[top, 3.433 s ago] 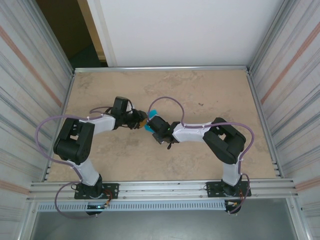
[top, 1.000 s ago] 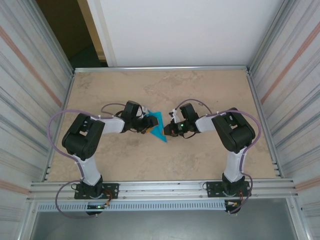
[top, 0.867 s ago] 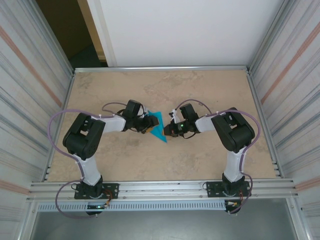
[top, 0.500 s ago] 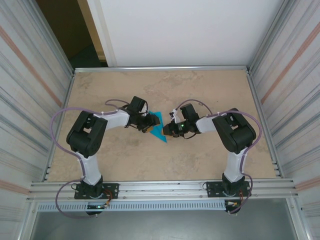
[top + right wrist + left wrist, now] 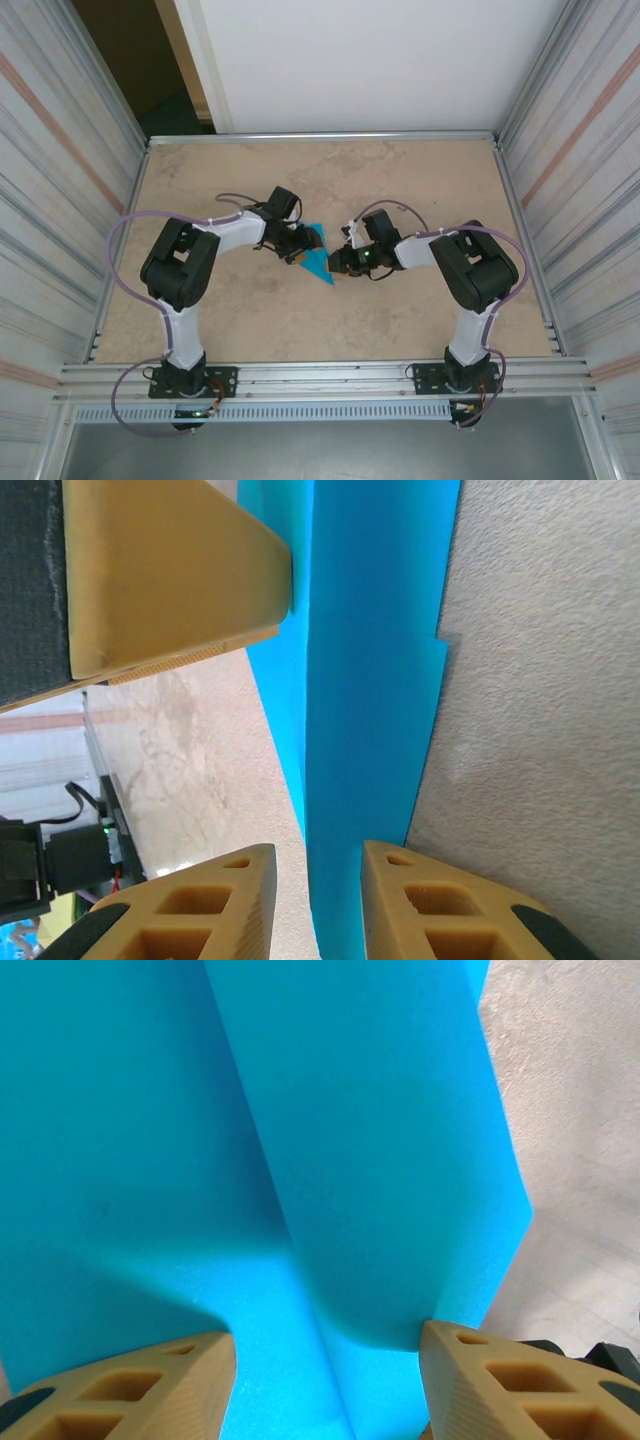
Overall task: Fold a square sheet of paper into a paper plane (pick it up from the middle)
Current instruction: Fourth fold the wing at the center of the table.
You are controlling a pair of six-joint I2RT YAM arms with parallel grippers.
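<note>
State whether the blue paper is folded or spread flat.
Folded: the paper is a pointed wedge with overlapping layers along a lengthwise crease.

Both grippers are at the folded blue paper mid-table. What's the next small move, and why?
Probably ease the right gripper back off the paper. Its jaws stand slightly apart around the paper's edge without pinching it, while the left gripper, fingers open, rests on the folded sheet, seemingly pinning it to the table.
</note>
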